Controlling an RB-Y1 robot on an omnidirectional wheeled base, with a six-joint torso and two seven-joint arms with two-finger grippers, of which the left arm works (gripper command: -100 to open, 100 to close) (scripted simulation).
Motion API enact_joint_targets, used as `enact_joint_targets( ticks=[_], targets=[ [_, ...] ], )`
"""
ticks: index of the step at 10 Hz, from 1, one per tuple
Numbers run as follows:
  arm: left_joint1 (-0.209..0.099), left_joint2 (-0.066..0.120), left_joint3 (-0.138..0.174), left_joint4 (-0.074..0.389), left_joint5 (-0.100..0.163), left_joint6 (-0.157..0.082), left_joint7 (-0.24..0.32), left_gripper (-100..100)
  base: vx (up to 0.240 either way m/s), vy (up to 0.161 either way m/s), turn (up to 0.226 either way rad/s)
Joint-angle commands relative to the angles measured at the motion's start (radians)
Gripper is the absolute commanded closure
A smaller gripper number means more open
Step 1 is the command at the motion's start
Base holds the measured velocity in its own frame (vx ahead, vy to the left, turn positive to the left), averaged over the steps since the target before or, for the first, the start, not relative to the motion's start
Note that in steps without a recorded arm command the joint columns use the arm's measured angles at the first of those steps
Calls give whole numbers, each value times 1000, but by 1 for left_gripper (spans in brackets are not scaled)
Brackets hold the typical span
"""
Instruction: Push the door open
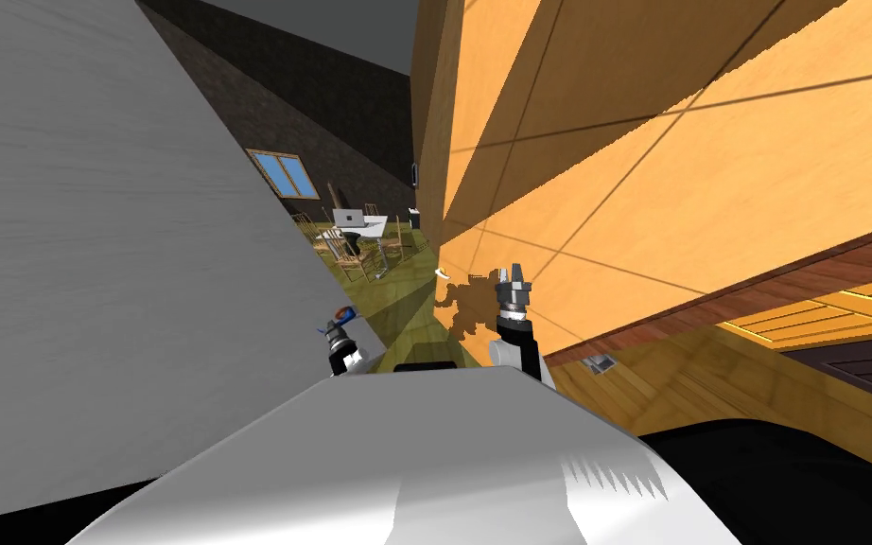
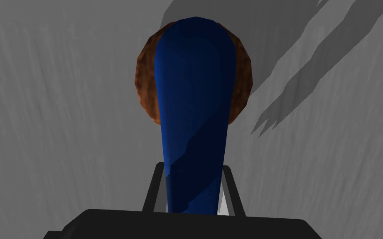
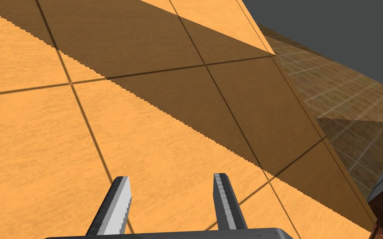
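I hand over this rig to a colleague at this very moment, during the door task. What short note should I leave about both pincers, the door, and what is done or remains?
Left pincer: shut on the blue lever handle, pressing its sides, in front of the brown round plate on the grey door.
Right pincer: open, holding nothing, close to the orange panelled wall.
Door: on the robot's left. Past its edge a room with a table shows, so it seems partly open.
Done: handle gripped.
Left: push the door wide open, then release the handle.
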Motion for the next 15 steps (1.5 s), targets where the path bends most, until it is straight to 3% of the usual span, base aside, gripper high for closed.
enact_joint_targets(
  ticks=[1,3,4,7,9,10,11,13,14,15],
  targets=[
    [-24,33,9,44,5,-45,4,100,71,50,2],
    [-54,31,45,74,42,-75,-38,100,109,62,-4],
    [-69,21,63,89,59,-90,-58,100,149,146,-5],
    [-82,7,80,102,76,-104,-76,100,106,77,1],
    [-108,-39,111,128,107,-130,-111,100,138,37,21],
    [-94,-25,108,118,101,-114,-103,100,46,16,26],
    [-105,6,136,133,124,-141,-124,100,56,78,-47],
    [-105,6,136,147,124,-141,-124,100,73,98,-22],
    [-117,23,161,144,145,-164,-142,100,114,104,-61],
    [-117,23,161,130,145,-162,-142,100,103,92,-10]
  ],
)
